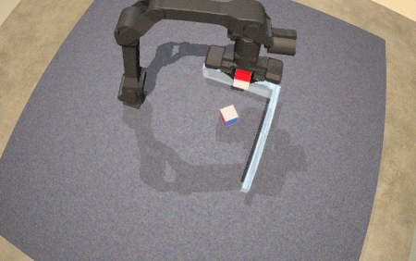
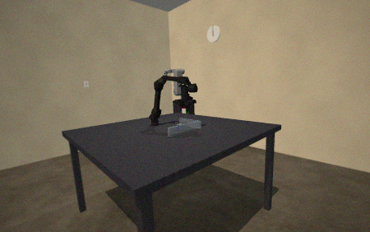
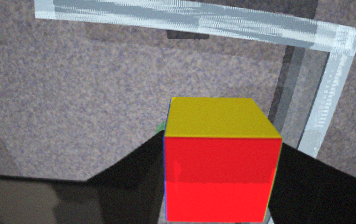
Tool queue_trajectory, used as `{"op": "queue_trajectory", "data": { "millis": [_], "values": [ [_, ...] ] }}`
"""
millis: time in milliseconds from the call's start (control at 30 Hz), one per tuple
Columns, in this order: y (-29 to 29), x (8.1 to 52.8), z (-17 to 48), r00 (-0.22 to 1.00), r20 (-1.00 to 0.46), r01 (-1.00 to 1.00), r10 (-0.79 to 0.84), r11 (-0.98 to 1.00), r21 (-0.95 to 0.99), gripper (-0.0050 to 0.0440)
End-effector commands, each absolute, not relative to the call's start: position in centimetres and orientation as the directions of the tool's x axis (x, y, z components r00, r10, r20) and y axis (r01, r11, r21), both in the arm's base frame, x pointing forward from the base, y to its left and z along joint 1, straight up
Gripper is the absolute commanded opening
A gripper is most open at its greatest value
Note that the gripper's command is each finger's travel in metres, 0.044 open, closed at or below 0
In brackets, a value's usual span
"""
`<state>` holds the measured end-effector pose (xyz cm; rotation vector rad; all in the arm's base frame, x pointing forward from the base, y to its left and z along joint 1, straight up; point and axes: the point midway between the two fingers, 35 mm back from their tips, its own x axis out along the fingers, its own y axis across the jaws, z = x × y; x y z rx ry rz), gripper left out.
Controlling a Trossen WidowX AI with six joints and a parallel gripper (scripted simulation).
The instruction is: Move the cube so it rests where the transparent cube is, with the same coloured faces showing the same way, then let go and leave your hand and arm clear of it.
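My gripper (image 1: 242, 70) (image 3: 211, 139) is shut on the cube (image 1: 241, 80) (image 3: 222, 175) and holds it above the table. In the wrist view the cube shows a red face toward the camera and a yellow face above it, with a dark finger on each side. In the overhead view it shows red above white. The transparent cube (image 1: 228, 115) lies on the table a little in front of and left of the held cube, white face up, with blue and red sides showing. The held cube hangs near the inner corner of the pale L-shaped rail (image 1: 263, 134) (image 3: 200, 20).
The pale L-shaped rail (image 2: 182, 127) lies on the dark table (image 1: 92, 185) (image 2: 123, 148), with its long arm to the right of the transparent cube. The arm's base (image 1: 131, 93) stands to the left. The table's edges are far from the cubes.
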<state>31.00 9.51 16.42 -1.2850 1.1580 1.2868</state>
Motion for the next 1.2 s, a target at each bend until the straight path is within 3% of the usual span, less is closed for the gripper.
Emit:
{"op": "queue_trajectory", "data": {
  "millis": [0,400,867,1167],
  "values": [
    [9.3,30.9,17.7,0.023,-1.0,-0.992,0.007,-0.121,-0.023,0.0],
    [4.5,30.5,16.3,0.022,-1.0,-0.911,0.003,-0.411,-0.022,0.0],
    [-2.3,28.2,13.9,0.021,-1.0,-0.617,-0.002,-0.787,-0.012,0.0],
    [-4.0,27.2,13.1,0.02,-1.0,-0.5,-0.003,-0.866,-0.008,0.0]
  ]
}}
